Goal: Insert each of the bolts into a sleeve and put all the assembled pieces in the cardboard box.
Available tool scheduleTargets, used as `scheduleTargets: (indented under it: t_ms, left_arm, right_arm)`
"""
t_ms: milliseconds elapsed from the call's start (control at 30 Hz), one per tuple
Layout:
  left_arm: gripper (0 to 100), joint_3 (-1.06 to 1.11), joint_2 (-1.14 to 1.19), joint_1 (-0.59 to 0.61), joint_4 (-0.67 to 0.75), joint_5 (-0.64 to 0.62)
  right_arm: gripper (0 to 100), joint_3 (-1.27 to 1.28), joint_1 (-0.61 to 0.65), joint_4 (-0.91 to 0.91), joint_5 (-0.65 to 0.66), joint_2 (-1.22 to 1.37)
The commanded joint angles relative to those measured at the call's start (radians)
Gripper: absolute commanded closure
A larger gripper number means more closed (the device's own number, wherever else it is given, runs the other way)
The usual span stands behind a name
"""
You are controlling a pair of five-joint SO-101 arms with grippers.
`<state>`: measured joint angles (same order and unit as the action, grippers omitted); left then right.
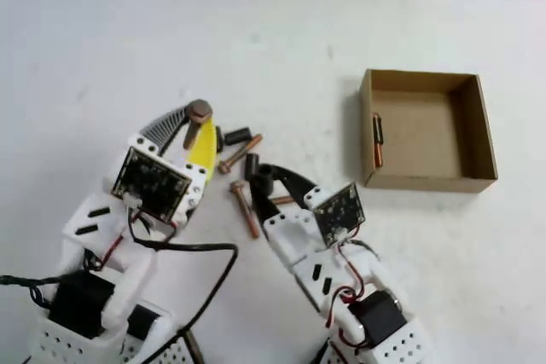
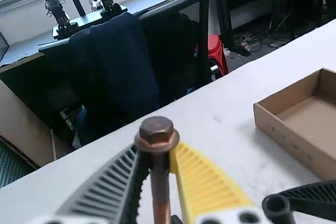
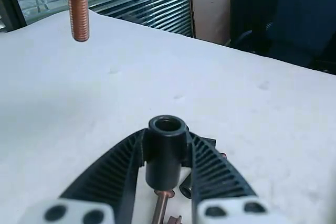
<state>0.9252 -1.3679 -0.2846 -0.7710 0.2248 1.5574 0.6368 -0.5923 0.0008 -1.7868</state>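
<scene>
Now bolt and sleeve are each in hand, not yet joined.

High view: the left gripper (image 1: 196, 125) has its fingers closed on a copper-coloured bolt (image 1: 199, 111), held head-up over the worktop (image 1: 102, 49). Nearby the right gripper (image 1: 263, 187) clamps a black sleeve (image 1: 259, 178), with loose bolts (image 1: 229, 160) and loose sleeves (image 1: 238, 136) lying between the arms, and one assembled piece (image 1: 377, 141) lies in the cardboard box (image 1: 422, 183). Left wrist view: the bolt stands upright between the grey and yellow fingers, threads down. Right wrist view: the sleeve's bore faces up, and the bolt's threaded tip hangs apart from it, not over the bore. Insertion looks to be the step in hand; the next move likely calls for centring the tip over the bore, then lowering it straight.
</scene>
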Motion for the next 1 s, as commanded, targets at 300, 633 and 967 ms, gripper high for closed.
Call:
scheduleTargets:
  t_ms: [300, 633, 967]
  left_arm:
    - [97, -0.009, -0.024, 0.001, 0.150, -0.032]
    - [97, -0.017, -0.021, -0.085, 0.198, -0.196]
    - [97, -0.049, -0.019, -0.174, 0.196, -0.201]
  right_arm:
    - [98.1, -0.008, 0.005, 0.047, -0.008, -0.010]
    - [98.1, 0.018, 0.005, 0.047, -0.008, -0.012]
    - [98.1, 0.025, 0.001, 0.073, -0.008, -0.012]
